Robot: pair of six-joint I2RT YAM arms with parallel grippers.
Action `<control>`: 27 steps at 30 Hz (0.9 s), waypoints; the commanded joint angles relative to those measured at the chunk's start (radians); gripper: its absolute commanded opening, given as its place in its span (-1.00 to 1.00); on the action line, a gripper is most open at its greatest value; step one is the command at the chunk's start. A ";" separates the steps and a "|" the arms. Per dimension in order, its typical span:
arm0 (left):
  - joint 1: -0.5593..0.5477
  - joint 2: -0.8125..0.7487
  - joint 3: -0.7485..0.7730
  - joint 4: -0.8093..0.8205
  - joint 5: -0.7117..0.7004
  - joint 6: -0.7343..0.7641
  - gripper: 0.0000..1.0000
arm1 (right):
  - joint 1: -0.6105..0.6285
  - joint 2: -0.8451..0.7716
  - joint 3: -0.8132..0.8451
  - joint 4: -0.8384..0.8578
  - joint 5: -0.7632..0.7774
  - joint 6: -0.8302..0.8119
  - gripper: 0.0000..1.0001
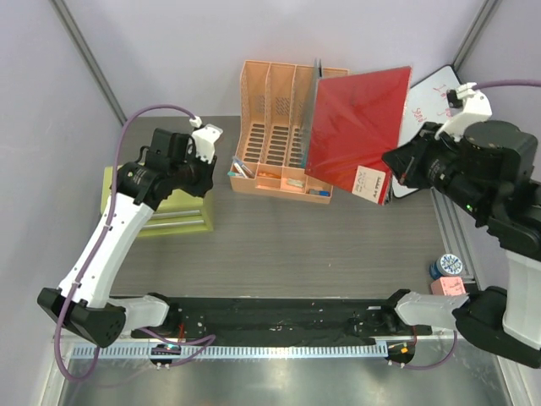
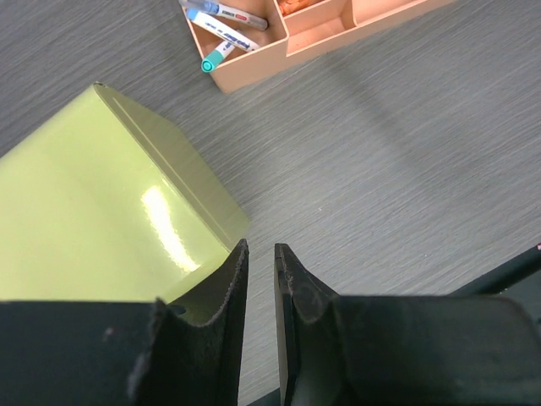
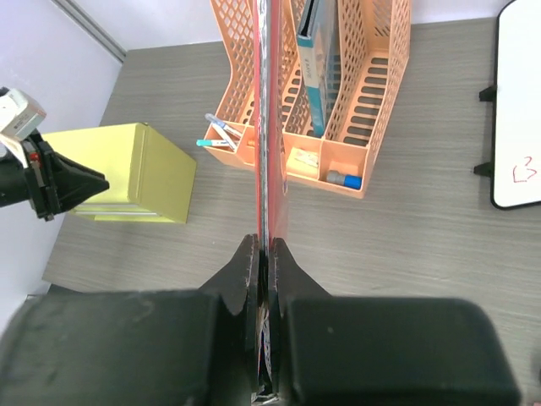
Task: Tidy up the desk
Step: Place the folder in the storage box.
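Observation:
The desk [image 1: 321, 245] is a dark grey wood-grain top. My right gripper [image 1: 387, 179] is shut on the lower corner of a red folder [image 1: 359, 127] and holds it upright above the orange file rack [image 1: 270, 135]. In the right wrist view the folder [image 3: 264, 127] shows edge-on, running from my right gripper [image 3: 265, 245] up over the rack [image 3: 363, 85]. My left gripper [image 1: 201, 173] hovers at the right edge of the lime-green cabinet [image 1: 182, 211]. In its wrist view the left gripper [image 2: 260, 247] is slightly open with nothing between its fingers, above bare desk [image 2: 380, 169].
A blue book [image 3: 317, 59] stands in one rack slot, and markers [image 2: 224, 30] lie in the rack's front tray. A whiteboard [image 1: 427, 101] lies at the back right. A tape roll [image 1: 450, 264] and a pink item [image 1: 448, 286] sit by the right arm's base.

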State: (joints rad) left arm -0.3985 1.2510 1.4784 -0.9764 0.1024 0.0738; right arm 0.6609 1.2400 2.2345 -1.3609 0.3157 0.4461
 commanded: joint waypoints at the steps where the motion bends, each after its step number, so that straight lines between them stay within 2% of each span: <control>1: 0.006 -0.032 -0.029 0.064 0.026 -0.023 -0.62 | 0.000 0.025 -0.050 0.198 -0.044 -0.010 -0.98; 7: 0.006 -0.039 -0.079 0.091 0.028 -0.025 -0.62 | 0.000 0.171 0.008 0.307 -0.113 -0.020 -0.98; 11: 0.006 -0.033 -0.104 0.105 0.031 -0.025 -0.63 | 0.002 0.306 0.161 0.306 -0.125 -0.027 -0.98; 19: 0.006 -0.055 -0.138 0.107 0.030 -0.013 -0.64 | -0.004 0.551 0.254 0.328 0.005 -0.044 -0.98; 27: 0.004 -0.067 -0.181 0.119 0.017 -0.002 -0.65 | -0.026 0.590 0.244 0.381 0.039 -0.029 -0.98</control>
State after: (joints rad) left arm -0.3985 1.2064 1.3106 -0.9077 0.1207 0.0620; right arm 0.6510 1.8706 2.4184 -1.1213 0.2989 0.4179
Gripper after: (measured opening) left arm 0.180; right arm 0.058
